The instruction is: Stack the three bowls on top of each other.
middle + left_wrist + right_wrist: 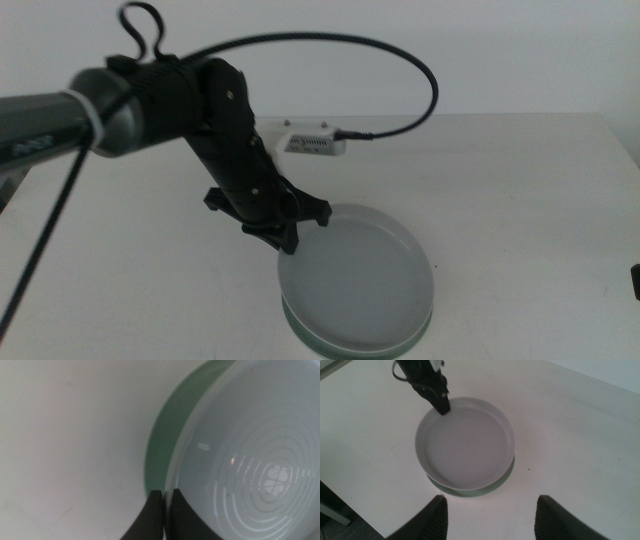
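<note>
A pale grey-white bowl [355, 275] lies on top of a mint green bowl [330, 343], of which only a rim strip shows. I cannot tell whether the top bowl is the grey or the white one, and no third bowl shows apart. My left gripper [290, 238] is shut on the top bowl's far left rim, one jaw inside and one outside. The left wrist view shows the jaws [167, 496] pinching that rim [186, 455] beside the green bowl [162, 450]. My right gripper [490, 519] is open and empty, hanging above the table short of the bowls [465, 450].
The small white box [315, 143] with a black cable is the camera on the left arm. The table's front edge [350, 502] shows in the right wrist view. The right arm barely shows at the middle view's right edge [635, 280].
</note>
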`<action>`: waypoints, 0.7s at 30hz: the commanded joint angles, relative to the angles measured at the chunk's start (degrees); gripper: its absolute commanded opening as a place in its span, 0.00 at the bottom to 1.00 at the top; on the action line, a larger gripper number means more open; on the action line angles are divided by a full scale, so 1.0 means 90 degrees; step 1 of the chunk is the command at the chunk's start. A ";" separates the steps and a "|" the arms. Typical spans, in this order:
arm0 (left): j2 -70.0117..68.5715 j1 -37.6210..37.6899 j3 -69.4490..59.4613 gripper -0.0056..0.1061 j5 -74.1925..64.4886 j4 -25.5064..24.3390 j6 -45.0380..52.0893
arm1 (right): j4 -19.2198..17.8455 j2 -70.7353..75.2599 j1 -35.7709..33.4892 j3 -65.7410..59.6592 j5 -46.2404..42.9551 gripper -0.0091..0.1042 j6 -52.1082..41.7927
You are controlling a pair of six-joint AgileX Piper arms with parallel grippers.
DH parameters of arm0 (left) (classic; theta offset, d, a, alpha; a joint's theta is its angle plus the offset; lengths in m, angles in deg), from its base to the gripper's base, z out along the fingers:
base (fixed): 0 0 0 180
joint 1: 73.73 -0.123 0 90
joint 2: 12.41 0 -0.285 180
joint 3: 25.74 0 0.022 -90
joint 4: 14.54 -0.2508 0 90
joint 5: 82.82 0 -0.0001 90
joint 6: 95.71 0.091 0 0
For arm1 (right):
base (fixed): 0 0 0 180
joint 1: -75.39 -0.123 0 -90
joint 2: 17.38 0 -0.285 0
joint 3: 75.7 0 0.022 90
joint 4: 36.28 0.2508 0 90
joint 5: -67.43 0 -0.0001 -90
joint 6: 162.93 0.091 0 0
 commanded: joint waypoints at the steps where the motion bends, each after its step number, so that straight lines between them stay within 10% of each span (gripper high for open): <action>1: -0.0163 0.0068 0.0219 0.05 0.0276 0.0163 -0.0090 | 0.0024 -0.0023 -0.0005 0.0137 -0.0364 0.47 -0.0072; 6: -0.0006 0.0068 0.0219 0.15 0.0379 0.0182 -0.0064 | 0.0024 -0.0023 -0.0005 0.0137 -0.0364 0.47 -0.0072; 15: -0.0341 -0.0151 0.0227 0.99 0.0231 -0.0236 0.0166 | 0.0024 -0.0023 -0.0005 0.0137 -0.0364 0.47 -0.0072; 21: -0.1321 -0.0933 0.0227 0.99 -0.0239 -0.0253 0.0213 | 0.0024 -0.0023 -0.0005 0.0137 -0.0364 0.47 -0.0072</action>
